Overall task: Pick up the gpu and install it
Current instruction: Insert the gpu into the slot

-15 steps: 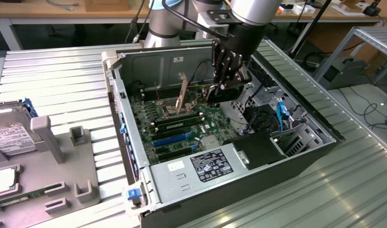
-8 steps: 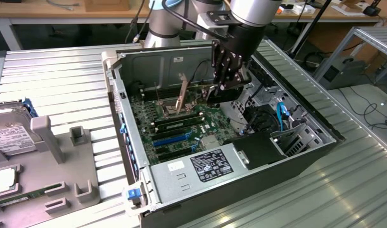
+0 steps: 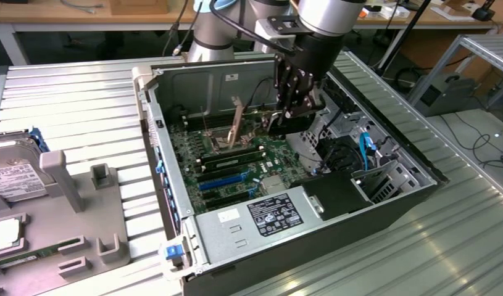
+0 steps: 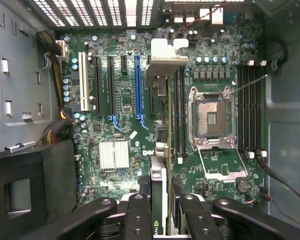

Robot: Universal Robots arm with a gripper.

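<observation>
My gripper (image 3: pixel 295 110) hangs inside the open computer case (image 3: pixel 173 185), over the motherboard (image 3: pixel 226 166). It is shut on the gpu (image 3: pixel 286 125), a black card held below the fingers. In the wrist view the gpu (image 4: pixel 161 130) appears edge-on between my fingers (image 4: pixel 137 217), running out from my gripper (image 4: pixel 165 220) to its silver bracket (image 4: pixel 165 60) near the case's rear wall. The card hovers above the board, between the blue slot (image 4: pixel 138 82) and the memory sticks (image 4: pixel 179 112). Whether it touches a slot I cannot tell.
The open CPU socket (image 4: pixel 212 112) with its raised lever lies beside the card. The power supply (image 3: pixel 272 213) fills the case's near end. A silver hard drive (image 3: pixel 12 176) and a grey fixture (image 3: pixel 78 203) sit at the exterior view's left. Cables (image 3: pixel 365 151) hang near the drive bays.
</observation>
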